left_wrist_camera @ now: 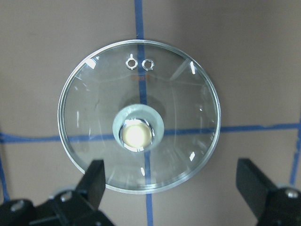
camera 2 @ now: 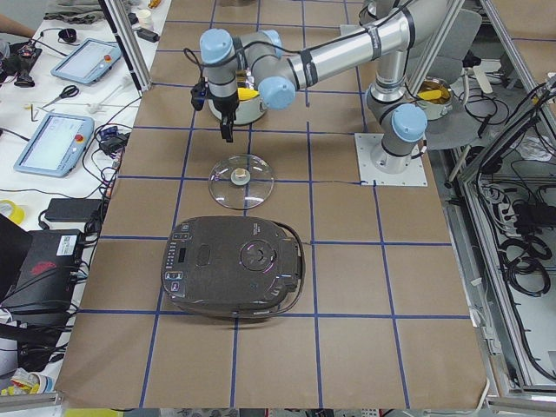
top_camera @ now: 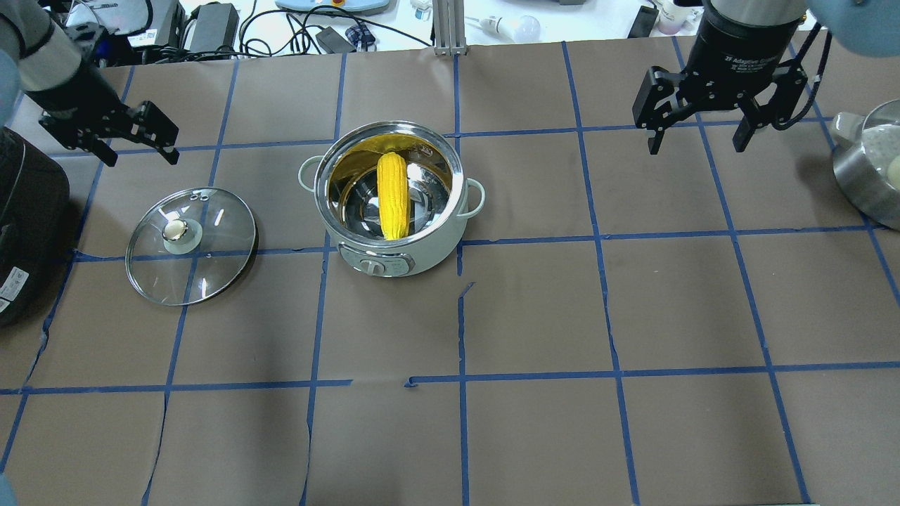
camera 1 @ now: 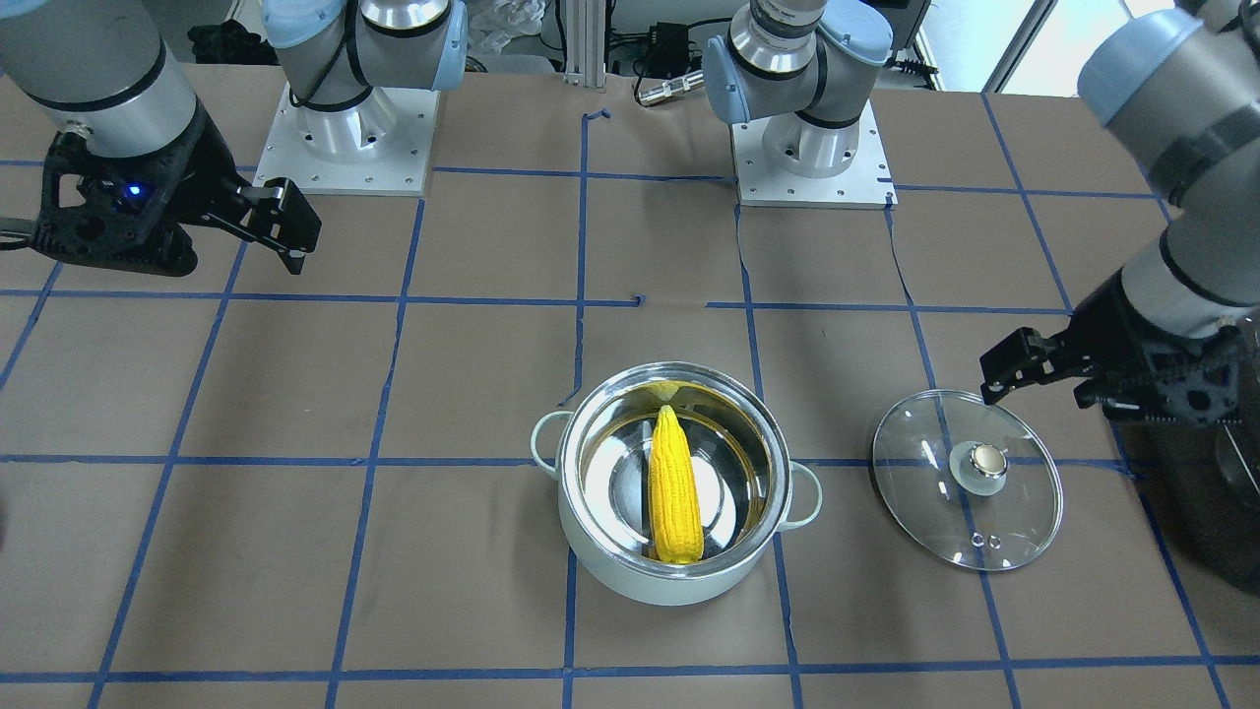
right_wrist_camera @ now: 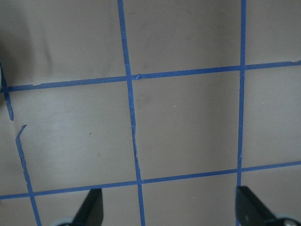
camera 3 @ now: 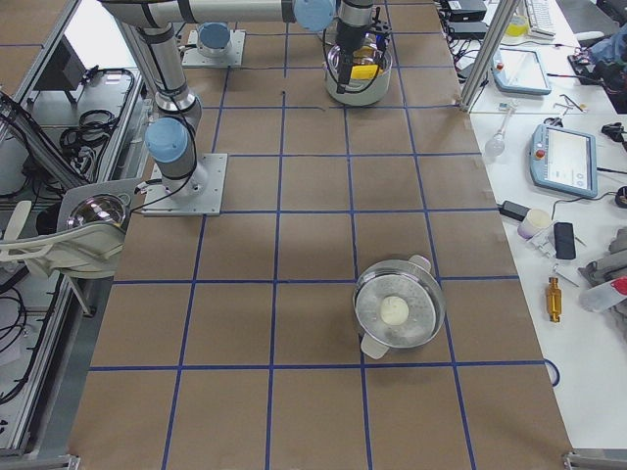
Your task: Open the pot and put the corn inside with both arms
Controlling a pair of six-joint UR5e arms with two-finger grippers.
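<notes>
The mint-green pot [camera 1: 640, 581] stands open, its wall also in the overhead view [top_camera: 422, 253]. The yellow corn [camera 1: 675, 487] lies inside it, tip against the steel wall, also in the overhead view [top_camera: 392, 197]. The glass lid [camera 1: 925, 463] lies flat on the table beside the pot, knob up, also in the overhead view [top_camera: 211, 239] and the left wrist view [left_wrist_camera: 94, 108]. My left gripper [top_camera: 140, 151] [camera 1: 285, 231] is open and empty, above the lid's far edge [camera 1: 1039, 389] [left_wrist_camera: 170, 169]. My right gripper [top_camera: 696, 144] is open and empty, far from the pot [right_wrist_camera: 168, 197].
A black appliance [camera 2: 234, 265] sits at the table's left end, close to the lid [top_camera: 21, 211]. A second steel pot with a pale round thing in it [camera 3: 399, 313] stands at the right end [top_camera: 872, 169]. Brown paper with blue tape lines covers the table.
</notes>
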